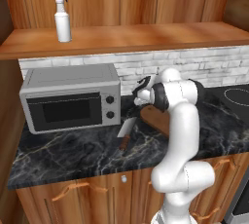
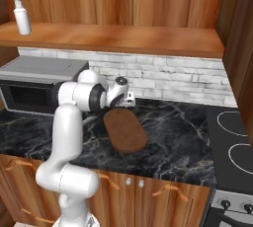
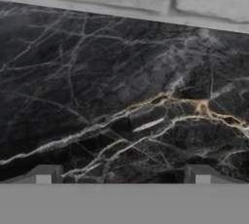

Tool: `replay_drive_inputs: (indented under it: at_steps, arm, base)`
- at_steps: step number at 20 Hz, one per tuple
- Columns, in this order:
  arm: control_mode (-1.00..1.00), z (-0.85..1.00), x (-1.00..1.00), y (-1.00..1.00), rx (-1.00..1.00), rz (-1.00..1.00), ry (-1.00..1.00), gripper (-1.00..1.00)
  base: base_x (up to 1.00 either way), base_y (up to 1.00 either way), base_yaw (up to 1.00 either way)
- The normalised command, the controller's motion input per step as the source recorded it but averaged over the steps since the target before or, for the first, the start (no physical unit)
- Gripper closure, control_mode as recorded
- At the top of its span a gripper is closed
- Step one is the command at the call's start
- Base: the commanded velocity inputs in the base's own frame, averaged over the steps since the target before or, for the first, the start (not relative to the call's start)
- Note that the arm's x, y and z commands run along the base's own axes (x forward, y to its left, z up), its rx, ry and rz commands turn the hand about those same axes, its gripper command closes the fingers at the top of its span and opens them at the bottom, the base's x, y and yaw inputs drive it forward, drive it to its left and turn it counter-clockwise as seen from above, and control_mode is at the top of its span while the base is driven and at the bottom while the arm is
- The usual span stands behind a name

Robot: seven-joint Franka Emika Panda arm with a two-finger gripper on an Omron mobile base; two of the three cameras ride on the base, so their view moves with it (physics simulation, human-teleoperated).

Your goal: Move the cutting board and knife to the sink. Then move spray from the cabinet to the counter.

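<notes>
Spread, empty hand [image 3: 124,172] above black marble-look desk [image 3: 97,96]; elongated brown wooden cutting board [image 2: 125,130] just below, small brown-handled knife [image 1: 126,135] beside.

The arm [image 1: 182,135] was glossy white, built of thick rounded tubular links that swelled into bulbous housings at the joints. Dark, near-black bands and caps marked the joints, clearest at the wrist, where a black collar sat between two white shells. The hand at its end was a small white block with dark trim, and the gripper [image 3: 124,175] carried two short, square-tipped grey fingers [image 3: 44,174] set wide apart.
</notes>
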Motion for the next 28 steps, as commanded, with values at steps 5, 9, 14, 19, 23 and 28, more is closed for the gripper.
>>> replay_drive_inputs:
  at_steps: [5,9,14,19,23,28]
  arm:
    - [-1.00,-0.14,0.11,0.00,0.00,0.02,0.03,-1.00]
    - [-1.00,-0.12,0.08,0.00,0.00,0.02,0.00,-1.00]
    - [-1.00,-0.22,0.02,0.00,-0.03,0.02,0.00,-1.00]
    - [-1.00,-0.30,-0.09,0.00,-0.06,0.00,0.00,-1.00]
    - [-1.00,-0.34,-0.20,0.00,-0.06,0.00,0.00,-1.00]
    - [-1.00,-0.32,-0.26,0.00,-0.05,0.00,0.00,-1.00]
  base:
    - [0.00,0.00,0.00]
    - [0.00,0.00,0.00]
    - [0.00,0.00,0.00]
    - [0.00,0.00,0.00]
    - [0.00,0.00,0.00]
    - [0.00,0.00,0.00]
